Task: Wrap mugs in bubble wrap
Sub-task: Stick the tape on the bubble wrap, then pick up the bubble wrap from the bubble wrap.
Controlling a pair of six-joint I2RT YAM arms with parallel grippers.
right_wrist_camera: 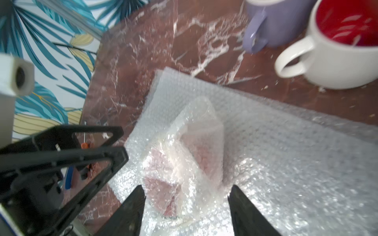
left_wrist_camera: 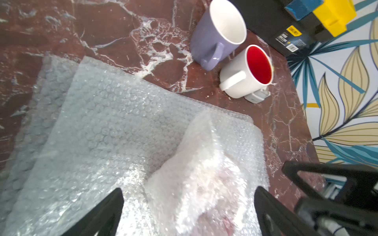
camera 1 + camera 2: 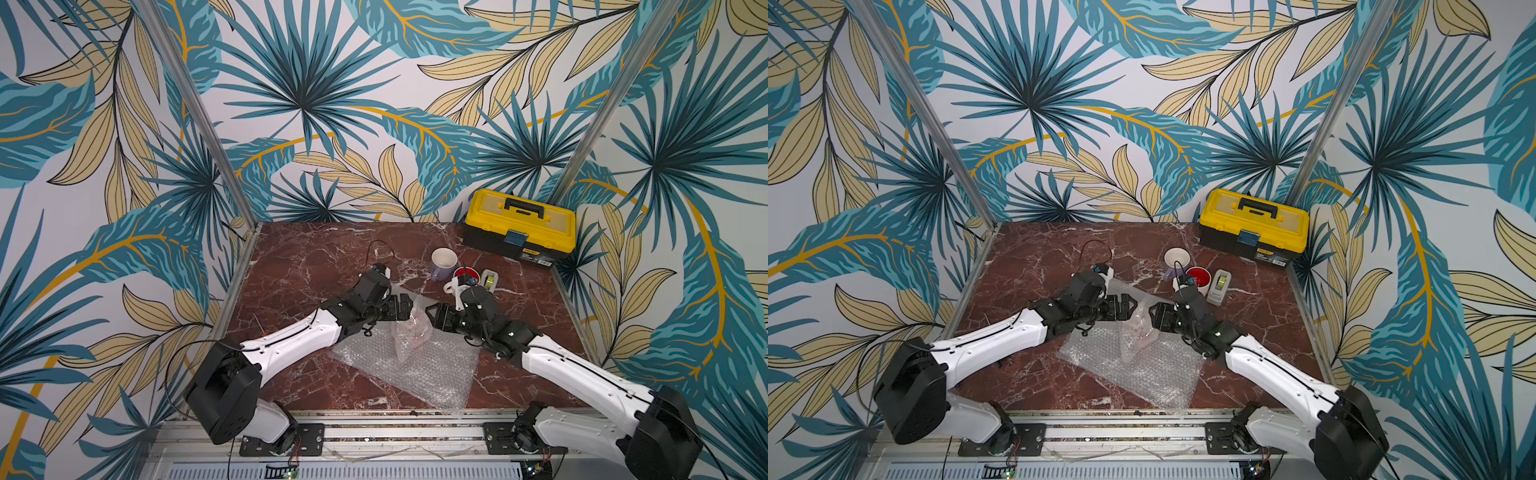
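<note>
1. The wrapped bundle [image 3: 409, 328] sits at the table's centre, and a reddish mug shows faintly through the film. It rests on the flat bubble wrap [image 3: 415, 370], which spreads from it toward 5 o'clock.
2. Your left gripper [image 2: 189, 191] comes in from 9 o'clock with its fingers spread wide either side of the bundle, gripping nothing. Your right gripper [image 1: 187, 188], from 3 o'clock, also has its fingers apart around the bundle and is not clamped on it.
3. Expect the film to be light, soft, springy and slick, so loose folds may spring open. The mug inside is hard and breakable. Take hold low across the mug's body, not by the raised loose flap.
4. The lavender mug [image 3: 442, 262] and the white mug with red inside [image 3: 463, 280] stand upright close together at 1 o'clock. The tape dispenser [image 3: 490, 280] is just beside the white one. Keep your right arm's sweep off them.
5. The table [image 3: 299, 266] lies bare from 9 to 12 o'clock, which is your best room. The toolbox [image 3: 519, 226] fills the far corner near 1 o'clock. The sheet's near corner comes close to the 6 o'clock edge.
</note>
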